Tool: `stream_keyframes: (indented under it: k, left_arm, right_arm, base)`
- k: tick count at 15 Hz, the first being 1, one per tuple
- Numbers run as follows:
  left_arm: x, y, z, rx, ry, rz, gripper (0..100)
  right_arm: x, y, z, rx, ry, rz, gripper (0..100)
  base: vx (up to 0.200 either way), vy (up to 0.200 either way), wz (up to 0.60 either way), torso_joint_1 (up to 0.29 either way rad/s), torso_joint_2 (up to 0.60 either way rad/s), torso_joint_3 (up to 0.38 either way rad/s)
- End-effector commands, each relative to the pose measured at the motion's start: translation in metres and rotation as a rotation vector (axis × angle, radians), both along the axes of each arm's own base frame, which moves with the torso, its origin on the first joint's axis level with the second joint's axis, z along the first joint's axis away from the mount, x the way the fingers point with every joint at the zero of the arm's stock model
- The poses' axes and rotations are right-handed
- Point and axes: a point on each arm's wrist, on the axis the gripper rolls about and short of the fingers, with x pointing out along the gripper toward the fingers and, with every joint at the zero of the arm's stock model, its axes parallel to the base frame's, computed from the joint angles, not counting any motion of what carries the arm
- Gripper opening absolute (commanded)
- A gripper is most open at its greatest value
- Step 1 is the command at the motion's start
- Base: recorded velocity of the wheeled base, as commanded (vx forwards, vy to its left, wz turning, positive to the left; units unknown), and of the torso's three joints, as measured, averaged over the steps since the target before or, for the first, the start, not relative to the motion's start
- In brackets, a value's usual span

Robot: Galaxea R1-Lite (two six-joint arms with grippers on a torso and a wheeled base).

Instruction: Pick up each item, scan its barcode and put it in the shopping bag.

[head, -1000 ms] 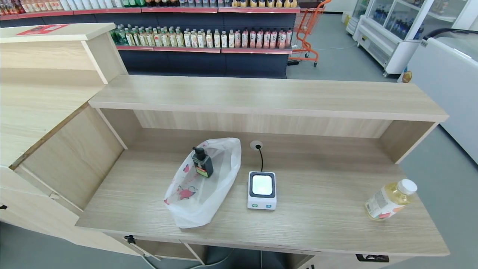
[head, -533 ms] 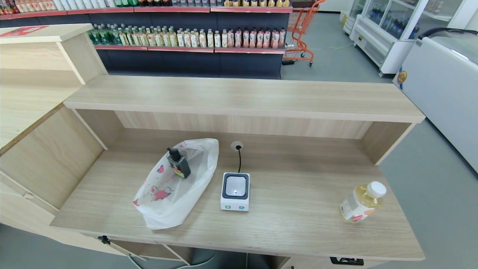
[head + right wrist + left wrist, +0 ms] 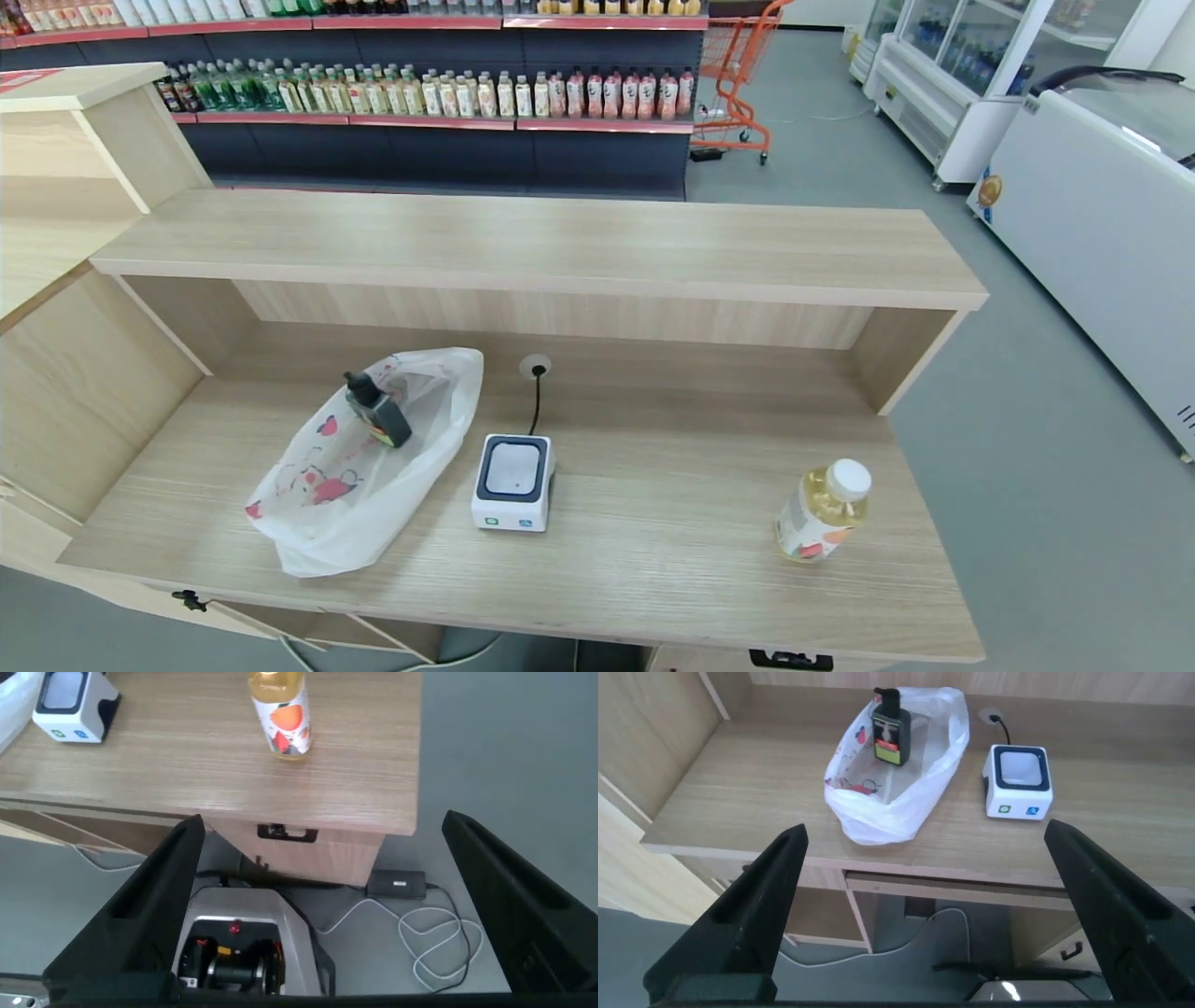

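Wood counter (image 3: 672,560) in a shop; we go left to right. White plastic bag (image 3: 308,541) lies open toward the counter's left end, with small red prints on it. We see a dark pump bottle (image 3: 378,422) standing inside the bag at its far end, pump head up. Just right of the bag sits the white scanner (image 3: 512,469), window facing up and two small buttons on its near face. We cannot tell if bag and scanner touch. A black cable (image 3: 536,401) runs from the scanner's back to a round hole (image 3: 535,366) in the counter. Well apart, near the right end, the yellow bottle (image 3: 823,511) stands upright on the counter with a white cap and a red-orange label. It is outside the bag and nothing touches it.

Left claw (image 3: 924,838): black fingers (image 3: 752,919) spread wide apart and empty. It hovers above counter height in front of the counter's near edge, facing bag and scanner. Right claw (image 3: 324,826): also spread wide and empty, above counter height before the near edge, facing the yellow bottle.

Behind the counter we see drink shelves (image 3: 420,93), an orange cart (image 3: 738,84), and white freezers (image 3: 1083,177) at the right.
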Motion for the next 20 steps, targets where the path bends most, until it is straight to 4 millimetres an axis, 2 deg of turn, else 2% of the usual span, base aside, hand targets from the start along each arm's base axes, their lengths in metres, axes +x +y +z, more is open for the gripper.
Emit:
stream_keyframes:
  k: [1,5,7,8,9,10,11,14,19,20]
  left_arm:
    - [0.000,0.000,0.000,0.000,0.000,0.002,100]
    - [0.000,0.000,0.000,0.000,0.000,0.002,100]
    - [0.000,0.000,0.000,0.000,0.000,0.002,100]
    - [0.000,0.000,0.000,0.000,0.000,0.000,100]
    - [0.000,0.000,0.000,0.000,0.000,0.002,100]
    - [0.000,0.000,0.000,0.000,0.000,0.002,100]
    - [0.000,0.000,0.000,0.000,0.000,0.000,100]
    - [0.000,0.000,0.000,0.000,0.000,0.000,100]
    - [0.000,0.000,0.000,0.000,0.000,0.002,100]
    - [0.000,0.000,0.000,0.000,0.000,0.002,100]
  right_arm:
    - [0.000,0.000,0.000,-0.002,0.006,-0.008,100]
    - [0.000,-0.001,0.001,-0.033,-0.001,-0.034,100]
    - [-0.001,-0.001,0.012,-0.018,-0.013,-0.026,100]
    - [0.008,-0.002,0.047,0.017,0.009,-0.047,100]
    - [0.022,-0.004,0.072,0.046,0.067,-0.084,100]
    - [0.045,-0.007,0.092,0.057,0.145,-0.163,100]
    - [0.067,-0.009,0.095,0.059,0.236,-0.213,100]
    - [0.114,-0.009,0.081,0.058,0.433,-0.211,100]
    - [0.159,-0.003,0.026,-0.065,0.625,-0.118,100]
    - [0.163,-0.003,0.022,-0.079,0.631,-0.110,100]
  base:
    - [0.000,0.000,0.00,0.000,0.00,0.000]
    - [0.000,0.000,0.00,0.000,0.00,0.000]
    - [0.000,0.000,0.00,0.000,0.00,0.000]
    - [0.000,0.000,0.00,0.000,0.00,0.000]
    - [0.000,0.000,0.00,0.000,0.00,0.000]
    - [0.000,0.000,0.00,0.000,0.00,0.000]
    - [0.000,0.000,0.00,0.000,0.00,0.000]
    - [0.000,0.000,0.00,0.000,0.00,0.000]
    - [0.000,0.000,0.00,0.000,0.00,0.000]
    - [0.000,0.000,0.00,0.000,0.00,0.000]
